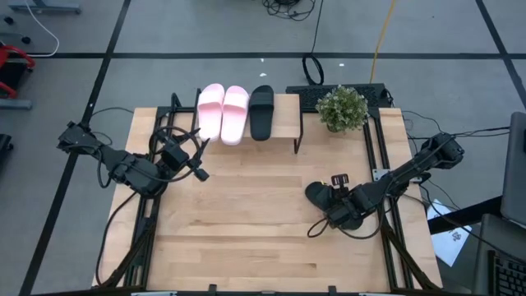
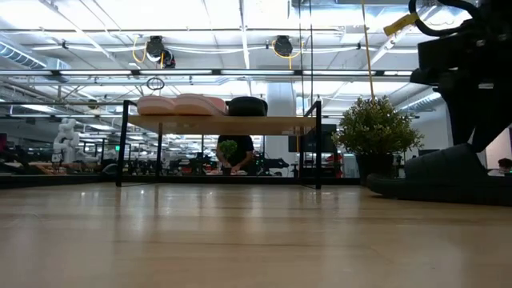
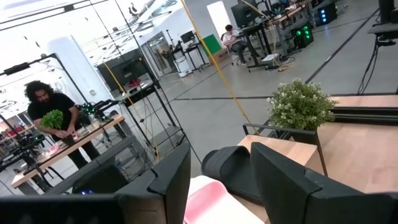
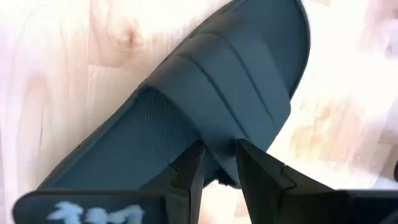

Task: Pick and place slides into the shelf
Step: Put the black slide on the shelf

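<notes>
Two pale pink slides (image 1: 222, 113) and one black slide (image 1: 261, 112) lie side by side, soles down, on the shelf's (image 1: 283, 125) wooden top board at the table's far edge. In the low view they show on the shelf (image 2: 240, 124). A second black slide (image 1: 319, 196) lies on the table's right part, also seen low (image 2: 440, 172). My right gripper (image 1: 333, 203) (image 4: 217, 152) is down over it, shut on it. My left gripper (image 1: 200, 171) (image 3: 221, 152) hovers open and empty off the shelf's left near corner, facing the pink slide (image 3: 205, 199). My right gripper pinches the black slide's side rim beside the wide strap (image 4: 222, 138) between its two fingers. The fingers (image 4: 186, 177) come from above, pointing down, one inside the foot opening's edge and one outside. The slide lies with its sole on the table (image 2: 432, 192).
A potted green plant (image 1: 342, 107) (image 2: 376, 128) stands at the shelf's right end. A dark keyboard (image 1: 329, 92) lies behind it. Bare tabletop (image 1: 246, 238) spreads across the middle and near side. Beyond the table a person (image 3: 53, 118) stands at a bench.
</notes>
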### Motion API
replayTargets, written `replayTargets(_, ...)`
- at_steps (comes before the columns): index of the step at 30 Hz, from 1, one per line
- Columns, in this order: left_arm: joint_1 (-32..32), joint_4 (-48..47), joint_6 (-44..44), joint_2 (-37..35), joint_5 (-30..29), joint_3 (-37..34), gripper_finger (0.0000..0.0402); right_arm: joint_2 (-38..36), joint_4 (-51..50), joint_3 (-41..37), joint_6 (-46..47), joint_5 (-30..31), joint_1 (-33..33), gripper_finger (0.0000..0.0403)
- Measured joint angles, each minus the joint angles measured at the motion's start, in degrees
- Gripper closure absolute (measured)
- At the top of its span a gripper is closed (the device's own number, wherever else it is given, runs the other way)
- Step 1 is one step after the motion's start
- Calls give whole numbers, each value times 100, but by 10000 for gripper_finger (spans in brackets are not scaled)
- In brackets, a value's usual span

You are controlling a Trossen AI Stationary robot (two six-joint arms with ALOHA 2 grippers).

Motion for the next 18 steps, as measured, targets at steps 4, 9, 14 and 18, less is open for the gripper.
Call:
replayTargets(4,0,0,0,0,0,0,227,0,134,0,-20,33,0,319)
replayTargets(9,0,0,1,0,0,0,227,0,315,0,-20,340,0,319)
replayTargets(14,0,2,-2,0,0,0,227,0,560,-41,-18,356,0,319)
replayTargets(18,0,2,-22,0,2,0,227,2,796,-188,-3,454,2,319)
